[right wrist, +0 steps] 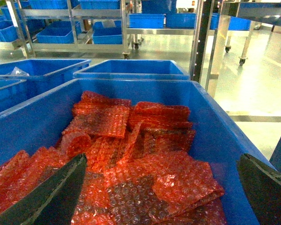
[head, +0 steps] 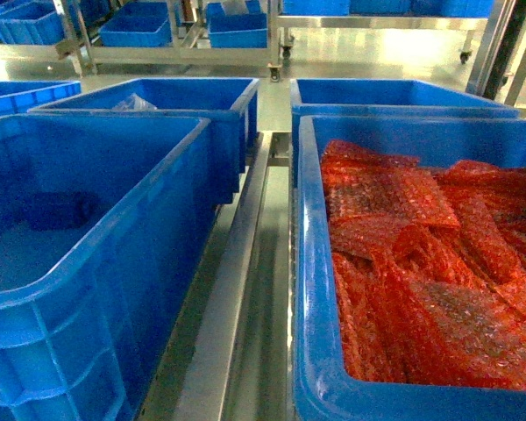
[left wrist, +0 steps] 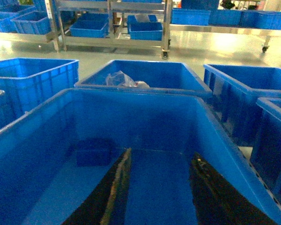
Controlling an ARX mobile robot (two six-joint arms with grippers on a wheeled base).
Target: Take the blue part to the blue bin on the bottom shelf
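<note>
The blue part (left wrist: pixel 94 151), a small dark blue block, lies on the floor of the near left blue bin (left wrist: pixel 33 122), towards its far left corner; it also shows in the head view as the blue part (head: pixel 57 210) inside that blue bin (head: pixel 114 254). My left gripper (left wrist: pixel 161 157) is closing in front of this bin, right of the part and apart from it, with nothing between its black fingers (left wrist: pixel 117 187). My right gripper (right wrist: pixel 160 161) stands wide open over red bubble wrap (right wrist: pixel 131 154). The bins stand on the bottom shelf, whose steel centre rail (head: pixel 245 289) runs between them. Neither gripper shows in the head view.
The near right bin (head: pixel 311 263) is filled with red bubble-wrap bags (head: pixel 421 263). Behind stand two more blue bins; the left one (head: pixel 158 101) holds a clear plastic bag (left wrist: pixel 122 79). Steel racks with blue bins (head: pixel 140 31) line the far side of the floor.
</note>
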